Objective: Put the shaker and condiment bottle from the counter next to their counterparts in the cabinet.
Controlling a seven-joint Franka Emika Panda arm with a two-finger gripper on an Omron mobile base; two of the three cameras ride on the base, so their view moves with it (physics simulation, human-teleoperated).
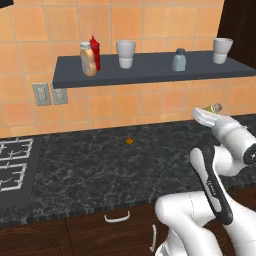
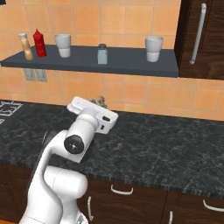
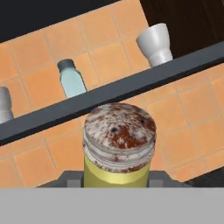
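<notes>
A long dark slate-grey wall shelf (image 1: 150, 70) runs across orange tiles above a black, grey-veined marble countertop (image 1: 100, 160), with open tiled wall between the two. At the shelf's left end, a tan-orange rounded condiment bottle with a pale cap (image 1: 88, 59) stands upright, touching or just beside a bright red squeeze bottle with a pointed cap (image 1: 94, 52). Next along is a white tapered cup (image 1: 125, 53), then bare shelf, then a pale grey-blue shaker with a darker top (image 1: 179, 60), more bare shelf, and a second white cup (image 1: 222, 50) near the right end, close to a dark brown cabinet with a long pale handle (image 2: 199, 33). On the counter, a stove grate (image 1: 15, 162) sits at the far left and a small orange speck (image 1: 130, 140) lies near the middle; the rest of the stone is bare. The white arm's two-finger gripper (image 1: 210, 113) is clamped narrowly on a small yellow-green cylindrical shaker (image 3: 117, 151), held above the counter and below the shelf's front edge. Its grey cap is mottled with rust-brown and pierced with holes. In the hand view, the blue shaker stands up and to the left of it.
</notes>
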